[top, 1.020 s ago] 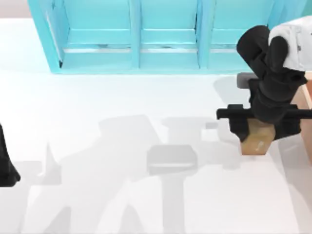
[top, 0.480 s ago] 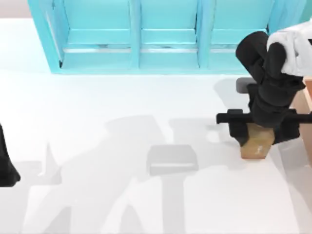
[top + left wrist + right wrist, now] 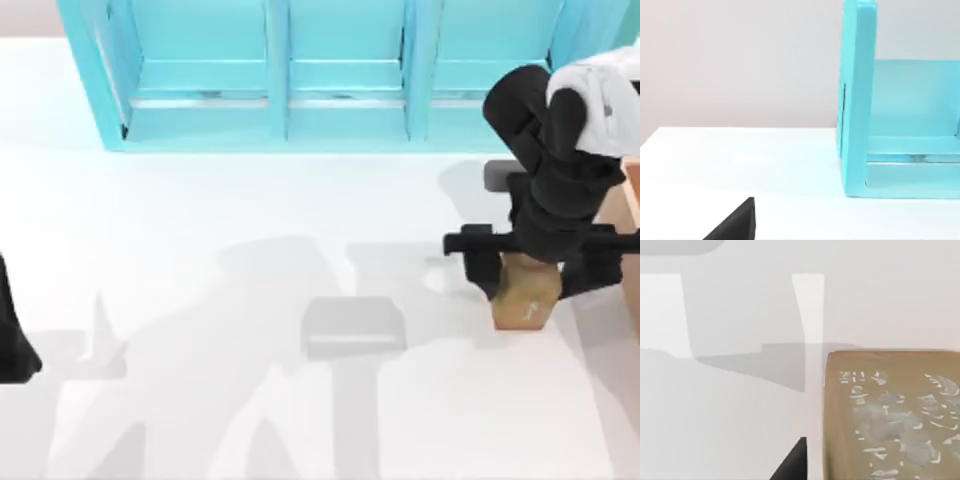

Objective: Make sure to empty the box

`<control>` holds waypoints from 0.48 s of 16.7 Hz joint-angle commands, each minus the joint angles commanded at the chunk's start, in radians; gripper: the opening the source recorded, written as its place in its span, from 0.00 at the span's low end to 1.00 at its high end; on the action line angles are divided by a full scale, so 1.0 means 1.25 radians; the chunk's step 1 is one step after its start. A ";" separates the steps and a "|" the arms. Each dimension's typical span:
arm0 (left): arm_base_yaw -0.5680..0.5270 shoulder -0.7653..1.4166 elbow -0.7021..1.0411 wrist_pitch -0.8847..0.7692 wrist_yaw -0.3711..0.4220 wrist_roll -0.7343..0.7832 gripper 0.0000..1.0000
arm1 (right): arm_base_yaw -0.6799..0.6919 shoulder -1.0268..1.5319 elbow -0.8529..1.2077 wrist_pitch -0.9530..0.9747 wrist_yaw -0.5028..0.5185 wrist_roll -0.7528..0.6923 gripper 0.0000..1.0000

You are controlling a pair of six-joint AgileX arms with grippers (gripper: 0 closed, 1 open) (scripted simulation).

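Box (image 3: 628, 205): large light-brown wooden open-topped bin, a sliver of wall at the table's right edge. Small brown cuboid block with a white mark (image 3: 523, 297) sits just beside it on the white table (image 3: 250, 220), directly beneath the right gripper (image 3: 535, 268), long axis roughly toward the far edge. Fingers flank the block; clamped or released, cannot tell. Left arm (image 3: 12, 335) parked at the left edge.
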 joint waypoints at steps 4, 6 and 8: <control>0.000 0.000 0.000 0.000 0.000 0.000 1.00 | 0.000 0.000 0.000 0.000 0.000 0.000 1.00; 0.000 0.000 0.000 0.000 0.000 0.000 1.00 | 0.000 0.000 0.000 0.000 0.000 0.000 1.00; 0.000 0.000 0.000 0.000 0.000 0.000 1.00 | 0.000 0.000 0.000 0.000 0.000 0.000 1.00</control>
